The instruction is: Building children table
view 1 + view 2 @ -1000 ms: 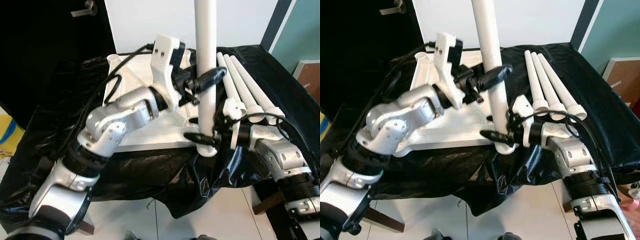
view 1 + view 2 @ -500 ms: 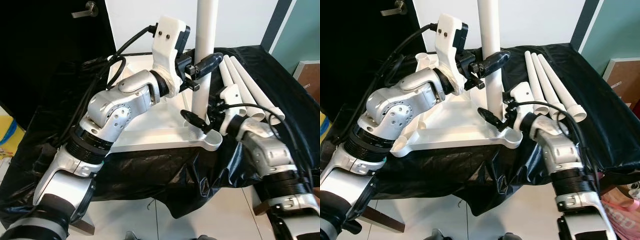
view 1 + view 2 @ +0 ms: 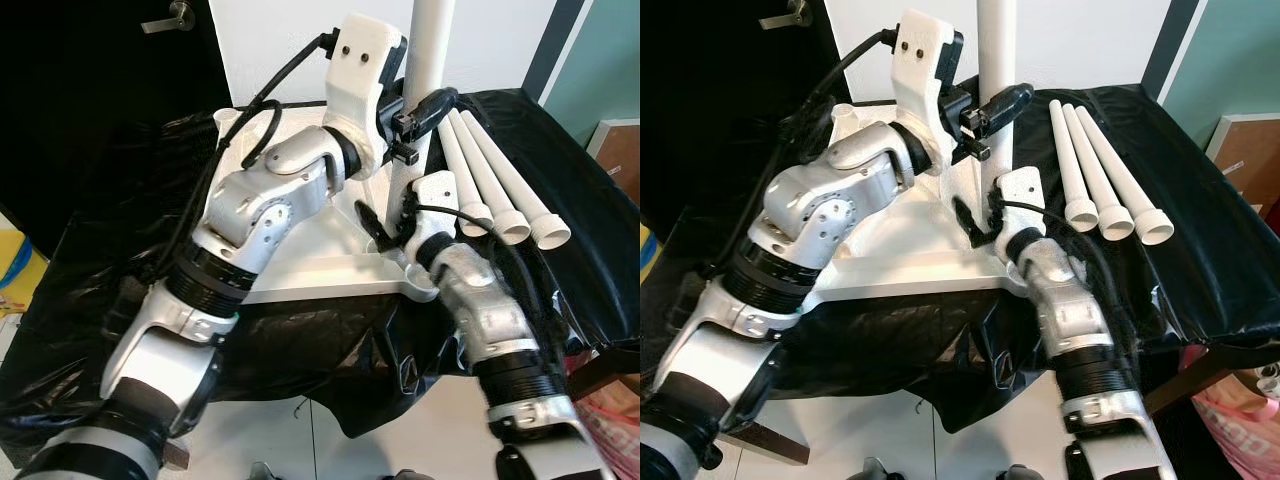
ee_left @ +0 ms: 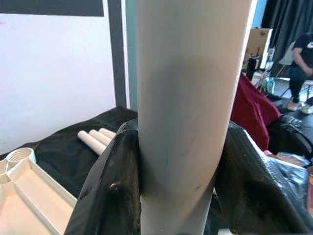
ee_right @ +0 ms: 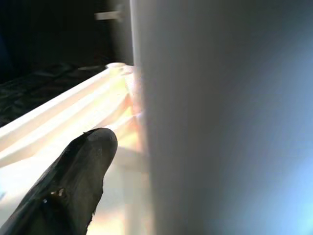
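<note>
A white table top [image 3: 300, 272] lies upside down on a black cloth [image 3: 110, 260]. One white leg [image 3: 432, 40] stands upright over its near right part. My left gripper [image 3: 420, 105] is shut on this leg partway up, and its black fingers [image 4: 113, 188] press both sides of the leg [image 4: 186, 98]. My right gripper [image 3: 385, 228] sits low at the foot of the same leg, close against it [image 5: 225, 122]. The leg's lower end is hidden behind that gripper. The corner socket [image 3: 421, 286] nearest me is bare.
Three loose white legs [image 3: 492, 182] lie side by side on the cloth to the right. A dark door [image 3: 100, 90] stands at the left and a white wall behind. The cloth hangs over the front edge above a tiled floor [image 3: 330, 440]. A seated person [image 4: 301, 54] is far off.
Both arms have carried the upright leg up and away from the near right corner socket, toward the back. The left arm has risen and the right arm has reached further in.
</note>
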